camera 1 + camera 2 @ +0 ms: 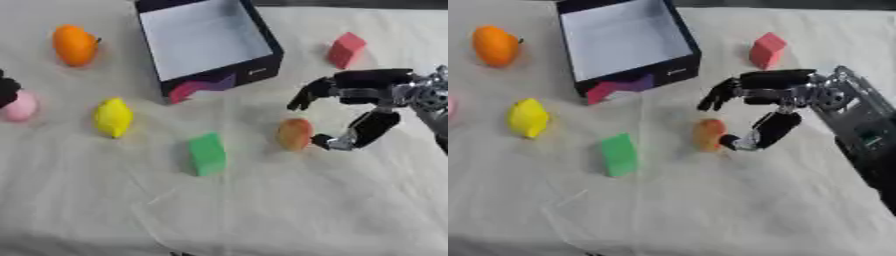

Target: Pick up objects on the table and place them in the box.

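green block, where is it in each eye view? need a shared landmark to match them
Left eye view: green block sits just left of centre, below the box.
Right eye view: green block lies further left in the picture, again below the box.
Shared landmark: the yellow lemon-like fruit, up and to the block's left in both views.

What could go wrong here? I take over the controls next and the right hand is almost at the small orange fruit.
The right hand is open beside the orange-red fruit, thumb nearly touching; closing off-centre could roll the rounded fruit away. Carrying it to the box, the hand might clip the near wall with the pink and purple pattern on it.
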